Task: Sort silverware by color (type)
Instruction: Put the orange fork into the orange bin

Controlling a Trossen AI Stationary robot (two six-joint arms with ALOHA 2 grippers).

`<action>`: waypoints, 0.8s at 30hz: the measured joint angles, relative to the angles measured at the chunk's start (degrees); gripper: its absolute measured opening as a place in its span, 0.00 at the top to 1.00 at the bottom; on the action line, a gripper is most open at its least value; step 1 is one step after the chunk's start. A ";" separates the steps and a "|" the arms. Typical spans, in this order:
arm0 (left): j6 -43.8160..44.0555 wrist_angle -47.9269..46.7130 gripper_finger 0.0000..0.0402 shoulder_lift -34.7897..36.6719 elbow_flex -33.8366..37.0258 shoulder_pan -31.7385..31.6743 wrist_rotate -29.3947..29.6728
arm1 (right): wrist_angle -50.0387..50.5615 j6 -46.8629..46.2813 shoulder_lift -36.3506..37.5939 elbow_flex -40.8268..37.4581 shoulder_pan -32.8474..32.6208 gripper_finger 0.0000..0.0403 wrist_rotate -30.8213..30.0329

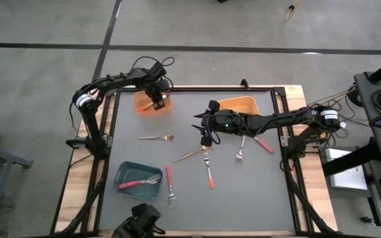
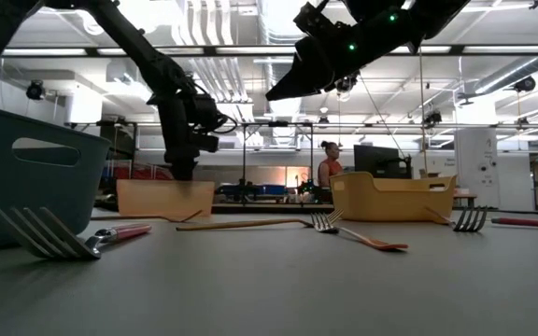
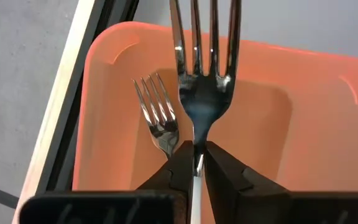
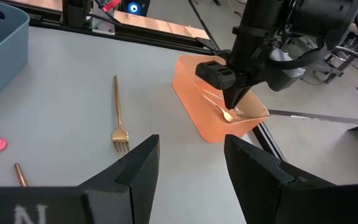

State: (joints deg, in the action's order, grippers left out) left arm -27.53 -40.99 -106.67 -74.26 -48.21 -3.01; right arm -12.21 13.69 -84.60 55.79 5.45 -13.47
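Left tool [image 3: 197,163] clamps fork [image 3: 205,81] over orange bin [image 3: 303,124] holding second fork [image 3: 157,118]; right tool [image 4: 188,168] agape.

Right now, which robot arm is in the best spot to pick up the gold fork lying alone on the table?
Probably the right gripper: open, empty. The all-gold metal fork lies ahead. The left gripper is over the orange bin, shut on a silver-tined fork.

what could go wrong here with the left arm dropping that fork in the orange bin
1. The left gripper pinches the fork only at its thin neck, so it may swing or slip early.
2. Another fork already lies in the orange bin; the dropped one could land across it and tangle.
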 joint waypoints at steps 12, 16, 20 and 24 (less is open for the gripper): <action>0.42 -0.63 0.76 1.57 -0.04 0.00 0.96 | 0.00 -0.18 0.00 0.00 0.00 0.57 -0.04; 3.17 -0.67 0.74 4.91 -0.06 0.01 0.98 | 0.07 -2.40 0.02 0.00 -0.04 0.57 -0.07; 8.80 -0.69 0.74 9.58 0.06 0.46 0.94 | 0.11 -6.85 0.09 0.00 -0.04 0.57 -0.07; 14.70 1.35 0.74 15.00 2.61 3.30 0.52 | 0.73 -12.38 0.48 0.00 -0.15 0.57 0.12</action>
State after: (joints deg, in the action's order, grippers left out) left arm -12.83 -39.64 -91.67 -71.66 -44.92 -2.48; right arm -11.48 1.31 -84.11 55.79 5.30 -13.35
